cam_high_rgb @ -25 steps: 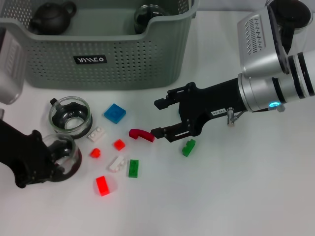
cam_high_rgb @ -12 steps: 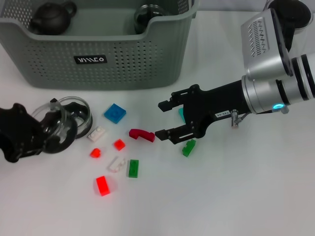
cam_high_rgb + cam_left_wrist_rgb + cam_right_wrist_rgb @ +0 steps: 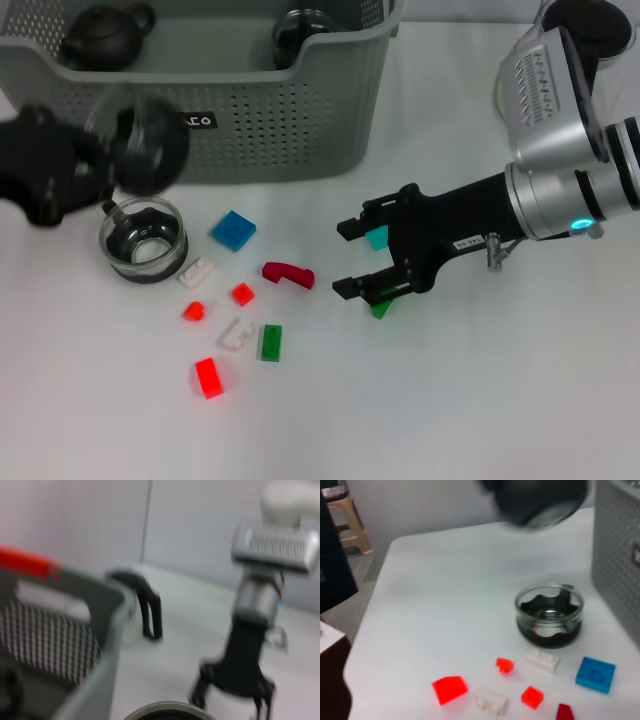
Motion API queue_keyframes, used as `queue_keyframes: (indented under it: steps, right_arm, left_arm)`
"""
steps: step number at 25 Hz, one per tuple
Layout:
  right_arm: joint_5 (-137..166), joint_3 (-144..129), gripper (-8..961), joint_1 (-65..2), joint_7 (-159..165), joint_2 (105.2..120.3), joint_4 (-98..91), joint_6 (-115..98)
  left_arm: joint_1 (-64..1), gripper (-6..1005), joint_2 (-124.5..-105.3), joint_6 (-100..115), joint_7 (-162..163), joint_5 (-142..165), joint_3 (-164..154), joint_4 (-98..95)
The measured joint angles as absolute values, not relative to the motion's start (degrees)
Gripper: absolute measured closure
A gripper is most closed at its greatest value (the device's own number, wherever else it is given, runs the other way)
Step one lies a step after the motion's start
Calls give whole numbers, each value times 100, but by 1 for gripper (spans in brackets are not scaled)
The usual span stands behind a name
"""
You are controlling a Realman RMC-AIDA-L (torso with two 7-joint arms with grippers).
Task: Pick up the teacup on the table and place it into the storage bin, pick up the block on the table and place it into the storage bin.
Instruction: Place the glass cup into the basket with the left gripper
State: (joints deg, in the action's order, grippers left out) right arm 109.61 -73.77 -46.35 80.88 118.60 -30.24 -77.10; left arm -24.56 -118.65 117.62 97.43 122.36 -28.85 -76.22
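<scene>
On the tabletop (image 3: 480,400), the right gripper (image 3: 362,260) at about 4 o'clock has its jaws wide apart and empty, a green block (image 3: 380,309) just under the lower one. At 9 o'clock a second teacup (image 3: 143,239) sits among scattered blocks. Farther off, the left gripper (image 3: 105,160) seems clamped on a blurred teacup (image 3: 150,148) before the storage bin (image 3: 260,120).

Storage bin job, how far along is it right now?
Looks partly done: a dark teapot and a dark cup already sit in the storage bin. In hand: the left hand holds a glass teacup raised beside the bin. Left: another teacup and the scattered blocks; the right hand hangs open over them.
</scene>
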Motion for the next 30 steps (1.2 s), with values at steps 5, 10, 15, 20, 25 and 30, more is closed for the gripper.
queue_keyframes:
  steps: [5,10,15,20,25,30]
  right_arm:
    - [11003,-7358,192,-4616,8089,11862,-3039,-7948]
    - [11004,-7364,193,-4599,8093,11864,-3041,-8005]
    - [11004,-7357,193,-4583,8096,11867,-3042,-8111]
    - [11002,-7352,193,-4516,8060,11883,-3042,-8106]
    - [10998,-7347,193,-4503,8060,11887,-3041,-8113]
    - [11004,-7347,193,-4506,8089,11914,-3041,-8099]
  left_arm:
    - [-2633,944,-12145,11410,9985,11925,-2634,-8003]
    - [-3071,943,-12129,10634,10578,11906,-2617,-7922]
    - [-3541,942,-12008,10096,11021,12001,-2712,-7865]
    - [-3978,942,-11707,8528,11855,12448,-3444,-7171]
    - [-4237,941,-11522,7756,12271,12964,-4199,-6625]
    - [-4527,940,-11588,7103,12591,13977,-4758,-6357]
